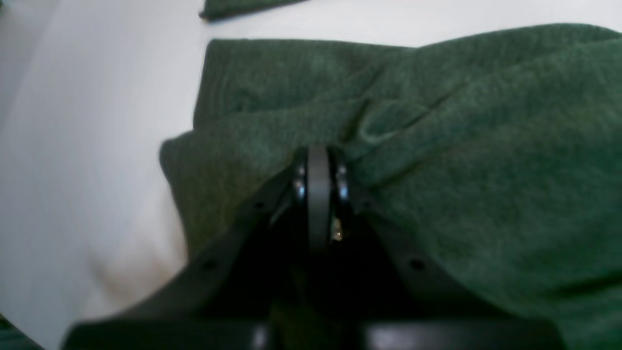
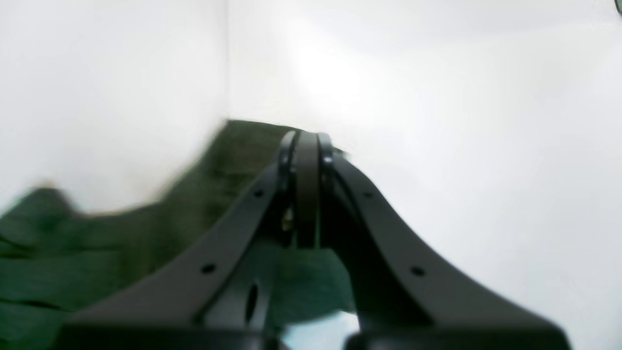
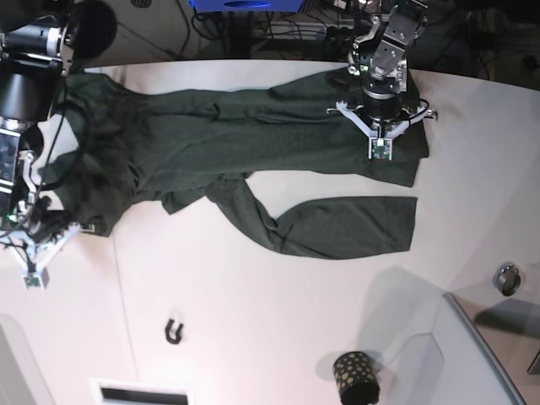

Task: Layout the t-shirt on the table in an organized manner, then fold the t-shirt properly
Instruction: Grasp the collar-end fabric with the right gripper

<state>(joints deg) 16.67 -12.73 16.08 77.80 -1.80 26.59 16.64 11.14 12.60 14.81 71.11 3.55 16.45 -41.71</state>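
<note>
Base view, bottom of frame first: small black gold-dotted cup (image 3: pixel 355 377) at lower right beside a grey raised panel (image 3: pixel 472 363), a little black hook-shaped bit (image 3: pixel 175 332) lower left, all well apart from the cloth. Middle and top: dark green t-shirt (image 3: pixel 253 160) stretched long across the white table (image 3: pixel 253 295), rumpled, one flap trailing down toward centre right, not yet laid out flat. Right gripper (image 3: pixel 32 268) at left edge, claw pinched together; right wrist view shows a shirt edge (image 2: pixel 233 160) reaching up to the closed tips, so it looks clamped on that corner, blur makes it less than certain. Left gripper (image 3: pixel 380 139) at upper right, claw fully closed with fabric bunched around the tips in the left wrist view (image 1: pixel 318 160), gripping the shirt. Cloth looks thin, light, floppy, sags and creases; best taken at hems or corners, both ends kept taut.
</note>
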